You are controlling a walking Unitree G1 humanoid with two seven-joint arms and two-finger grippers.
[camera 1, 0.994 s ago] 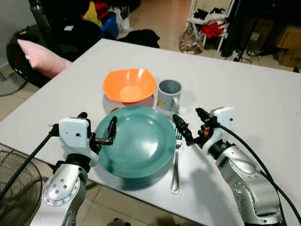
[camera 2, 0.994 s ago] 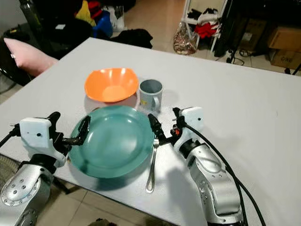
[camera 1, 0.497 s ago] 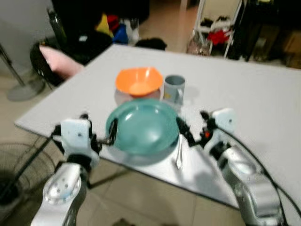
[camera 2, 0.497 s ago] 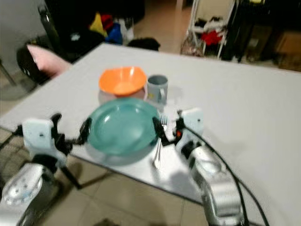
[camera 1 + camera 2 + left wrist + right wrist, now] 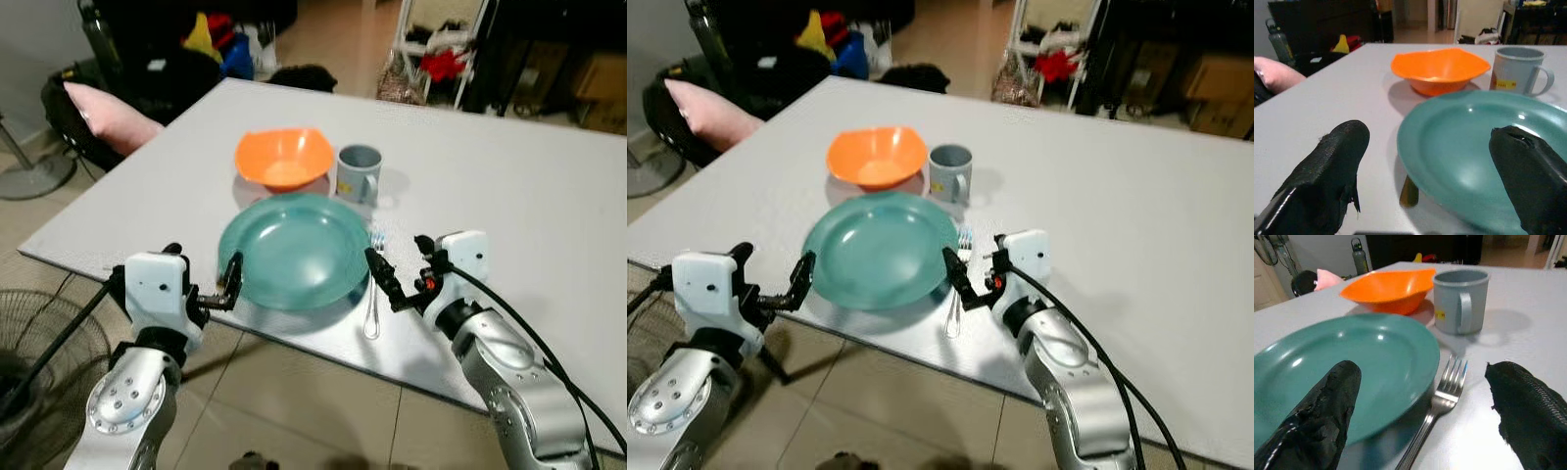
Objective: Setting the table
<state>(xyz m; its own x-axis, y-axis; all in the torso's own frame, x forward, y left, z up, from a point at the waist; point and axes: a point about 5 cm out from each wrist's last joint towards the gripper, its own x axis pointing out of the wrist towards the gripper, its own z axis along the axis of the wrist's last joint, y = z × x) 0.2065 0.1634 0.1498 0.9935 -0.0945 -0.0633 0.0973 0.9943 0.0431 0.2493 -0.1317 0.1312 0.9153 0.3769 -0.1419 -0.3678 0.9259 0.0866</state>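
Five table pieces, one just a brown handle showing from under the plate's left side: all sit grouped near the front edge of the pale grey tabletop (image 5: 509, 186).
Writing: the grey enamel-look mug (image 5: 357, 173) carries a small yellow sticker with red print — too small to read.
Left arm: bent up in front of the table's near edge, its white wrist block level with the tabletop; the left gripper (image 5: 201, 279) points across at the plate's left rim.
Left jaws: spread wide, holding nothing; in the left wrist view one black finger (image 5: 1327, 171) sits off the plate's rim and the other (image 5: 1528, 171) hangs over its near left side.
Round teal plate (image 5: 294, 251): flat on the table between the two grippers, close to the front edge.
Orange squarish plastic bowl (image 5: 283, 157): just behind the plate, to its left, beside the mug.
Mug position: upright, just behind the plate's right part, handle towards the robot's right.
Silver metal fork (image 5: 373, 294): lying along the plate's right rim, tines towards the mug.
Right arm: bent, forearm rising from below the table edge; the right gripper (image 5: 402, 269) hovers over the fork, just beside the plate.
Right jaws: wide apart and empty — one finger (image 5: 1322, 406) over the plate, the other (image 5: 1528, 401) past the fork.
Change from a second ago: the whole scene now looks smaller and farther, with more floor visible below the table edge, so the camera has drawn back; dishes keep their arrangement, and both grippers keep the same open pose.
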